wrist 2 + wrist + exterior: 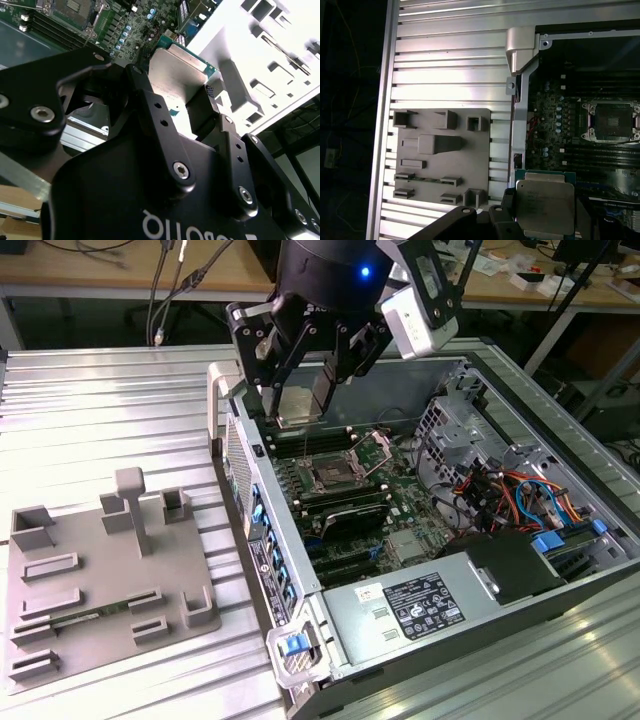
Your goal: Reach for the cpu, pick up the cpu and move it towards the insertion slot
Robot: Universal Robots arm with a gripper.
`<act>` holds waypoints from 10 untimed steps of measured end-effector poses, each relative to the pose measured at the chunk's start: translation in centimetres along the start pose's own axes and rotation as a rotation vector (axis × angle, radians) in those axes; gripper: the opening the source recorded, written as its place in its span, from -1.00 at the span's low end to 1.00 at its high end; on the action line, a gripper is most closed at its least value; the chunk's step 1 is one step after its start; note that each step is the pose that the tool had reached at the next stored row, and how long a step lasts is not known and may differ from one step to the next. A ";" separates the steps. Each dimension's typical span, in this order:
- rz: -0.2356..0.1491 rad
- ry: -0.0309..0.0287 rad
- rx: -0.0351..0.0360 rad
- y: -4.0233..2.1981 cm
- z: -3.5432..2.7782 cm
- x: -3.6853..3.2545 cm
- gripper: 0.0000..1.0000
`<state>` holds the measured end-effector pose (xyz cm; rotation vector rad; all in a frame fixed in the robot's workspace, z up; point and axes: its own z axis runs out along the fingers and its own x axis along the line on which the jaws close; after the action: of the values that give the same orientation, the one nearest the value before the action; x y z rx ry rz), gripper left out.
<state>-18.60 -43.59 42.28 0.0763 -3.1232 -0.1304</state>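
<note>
Above the open computer case (560, 490), at its rear wall: gripper (303, 390) clenched on the cpu (301, 400), chip clear of the board, flat silver face toward the exterior camera. Both wrist views show the cpu (545, 207) pinched between black fingers (160, 125). Insertion slot (331, 476) lies on the motherboard inside the case, below the held chip, apart from it. Grey plastic plate (100, 570) sits on the slatted table outside the case, beside its side wall.
</note>
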 end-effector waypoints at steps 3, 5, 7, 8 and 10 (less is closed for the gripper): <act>0.000 0.0000 0.0000 0.01 -0.02 -1.25 0.09; 0.000 0.0000 0.0000 0.11 0.01 -1.41 0.09; 0.000 0.0000 0.0000 0.12 0.01 -1.44 0.09; 0.000 0.0000 0.0000 0.12 0.01 -1.46 0.09; 0.000 0.0000 0.0001 0.12 0.00 -1.51 0.09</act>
<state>-17.10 -43.39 42.27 0.0763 -3.1232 -0.1303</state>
